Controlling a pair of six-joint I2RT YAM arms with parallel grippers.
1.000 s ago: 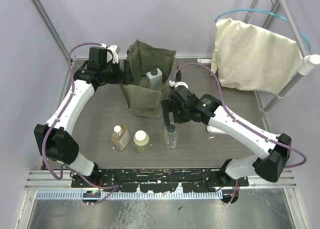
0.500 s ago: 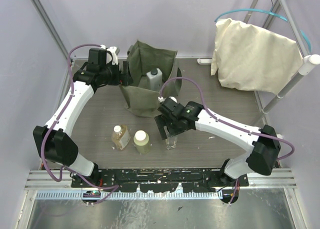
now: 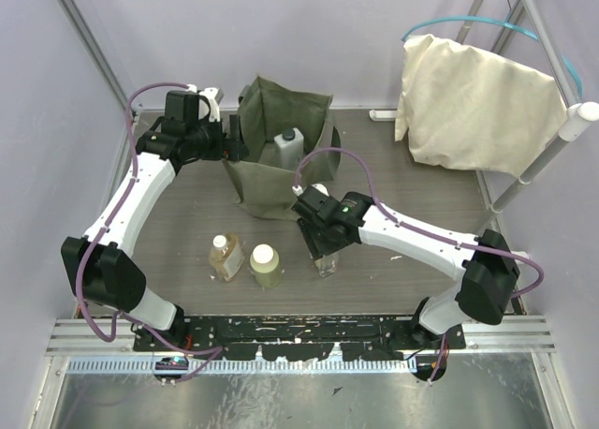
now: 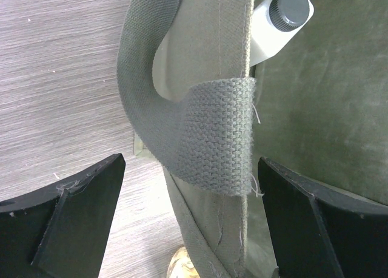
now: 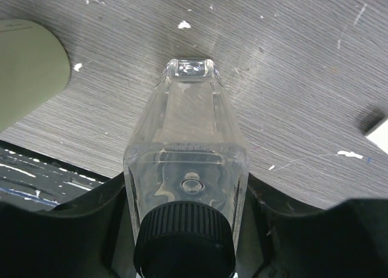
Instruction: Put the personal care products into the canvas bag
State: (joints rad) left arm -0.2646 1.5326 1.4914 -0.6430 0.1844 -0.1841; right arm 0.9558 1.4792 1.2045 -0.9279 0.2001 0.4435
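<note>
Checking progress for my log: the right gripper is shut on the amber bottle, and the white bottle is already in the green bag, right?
Not quite: the right wrist view shows the right gripper shut on the clear bottle with the dark cap, not the amber bottle. The white bottle is indeed in the canvas bag.

robotics lab test cell: plain lilac wall panels (image 3: 309, 26), aluminium extrusion rail (image 3: 84, 335) along a wood-grain table (image 3: 187, 232), two white robot arms (image 3: 131, 199) bolted there.
</note>
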